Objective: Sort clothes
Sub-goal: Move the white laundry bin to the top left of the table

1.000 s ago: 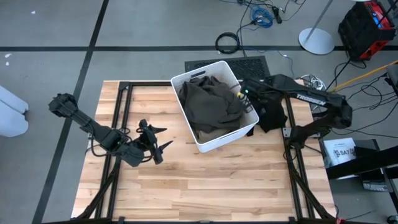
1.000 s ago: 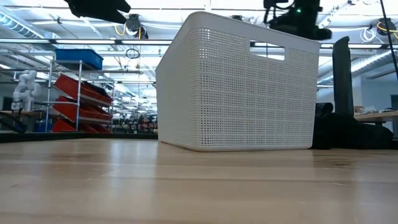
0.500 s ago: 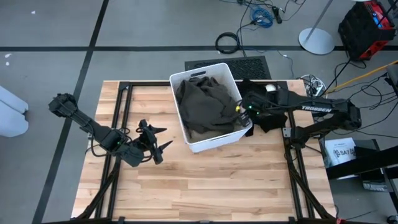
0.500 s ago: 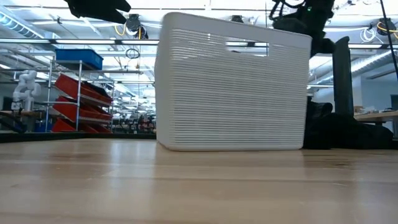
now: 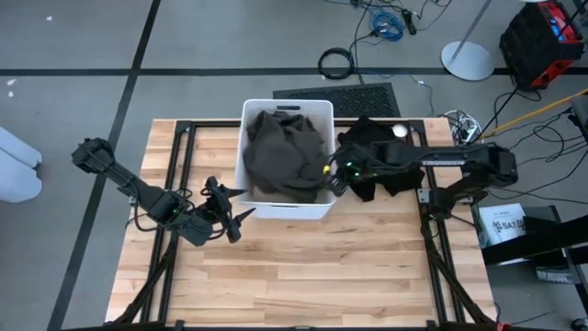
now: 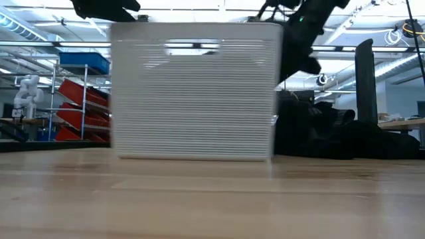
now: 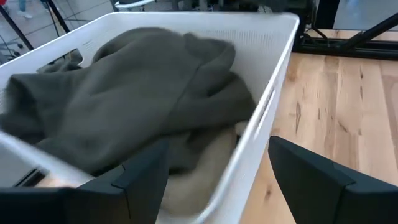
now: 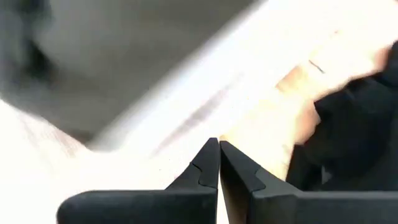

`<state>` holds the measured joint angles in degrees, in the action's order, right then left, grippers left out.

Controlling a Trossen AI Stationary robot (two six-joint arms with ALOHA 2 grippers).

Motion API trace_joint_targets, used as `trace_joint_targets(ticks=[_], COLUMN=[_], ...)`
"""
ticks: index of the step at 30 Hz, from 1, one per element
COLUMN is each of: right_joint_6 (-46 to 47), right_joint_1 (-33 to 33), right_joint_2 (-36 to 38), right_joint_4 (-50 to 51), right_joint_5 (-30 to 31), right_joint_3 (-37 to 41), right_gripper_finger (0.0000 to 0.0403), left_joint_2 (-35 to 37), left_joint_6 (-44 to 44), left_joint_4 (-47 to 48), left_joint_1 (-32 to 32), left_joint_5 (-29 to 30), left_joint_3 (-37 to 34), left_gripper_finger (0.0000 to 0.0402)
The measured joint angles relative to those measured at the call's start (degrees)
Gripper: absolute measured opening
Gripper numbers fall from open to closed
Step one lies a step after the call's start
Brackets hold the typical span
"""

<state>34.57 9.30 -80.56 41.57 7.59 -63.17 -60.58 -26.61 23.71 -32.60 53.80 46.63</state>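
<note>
bin: white plastic bin (image 5: 317, 117) sat on the wooden table (image 5: 303, 267), toward the far side near the middle. Perforated walls, handle slot in the wall that faced the low camera.

olive garment: large dark olive garment (image 5: 280, 156) filled most of the bin, crumpled, soft folds, matte heavy-looking fabric. In my left wrist view it (image 7: 124, 99) was heaped up to about rim height and draped toward one wall.

tan garment: a pale khaki piece (image 7: 199, 171) showed under the olive one, against the bin wall. Only a small patch was visible.

black clothes: a dark heap of black clothes (image 5: 386, 156) lay on the table just beside the bin, on my right arm's side. Bunched up, I couldn't tell how many pieces. The low view showed the same dark pile (image 6: 325, 133) next to the bin.

right gripper: my right gripper (image 5: 333, 176) was at the bin's wall on the side facing the black heap, near the near corner. Fingers were pressed together, tips meeting (image 8: 219, 163); nothing visible between them. Wrist view was motion-smeared, so contact with the bin I couldn't confirm.

left gripper: my left gripper (image 5: 237, 204) hung just beside the bin's near-left corner, fingers spread wide, holding nothing. Its dark fingers (image 7: 317, 180) framed the bin's wall in the wrist view.
</note>
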Motion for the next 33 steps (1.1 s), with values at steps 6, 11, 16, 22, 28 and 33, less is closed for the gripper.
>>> trace_joint_targets(ticks=[6, 11, 16, 22, 28, 33], right_joint_6=[-3.62, -3.83, -3.73, -8.62, -10.72, -12.87], right_joint_1=[1.18, 1.51, 1.56, 3.82, 10.44, 13.67], right_joint_2=[-3.38, 0.53, 7.43, 7.18, 0.27, -4.75], right_joint_4=[1.24, 6.49, 8.04, -10.73, -18.00, -25.20], right_joint_5=[1.03, 3.91, 4.74, 6.36, 2.84, 0.13], right_joint_3=[0.43, 0.14, -0.05, -0.14, -0.10, -0.07], right_gripper_finger=[0.0000, 0.0000, 0.0000, 0.0000, 0.0000, 0.0000], left_joint_2=[0.02, 0.02, -0.40, -1.62, -1.66, -1.66], left_joint_6=[0.00, 0.40, 1.97, 8.86, 9.20, 10.60], left_joint_4=[-0.19, -0.45, -2.92, -10.08, -11.87, -12.20], left_joint_1=[0.00, 0.42, 1.92, 2.62, 2.60, 2.60], left_joint_5=[-0.09, -0.26, -3.32, -6.14, -6.12, -6.14], left_joint_3=[0.01, 0.00, 0.00, 0.00, 0.00, 0.00], left_gripper_finger=[0.0281, 0.0281, 0.0281, 0.0281, 0.0281, 0.0281])
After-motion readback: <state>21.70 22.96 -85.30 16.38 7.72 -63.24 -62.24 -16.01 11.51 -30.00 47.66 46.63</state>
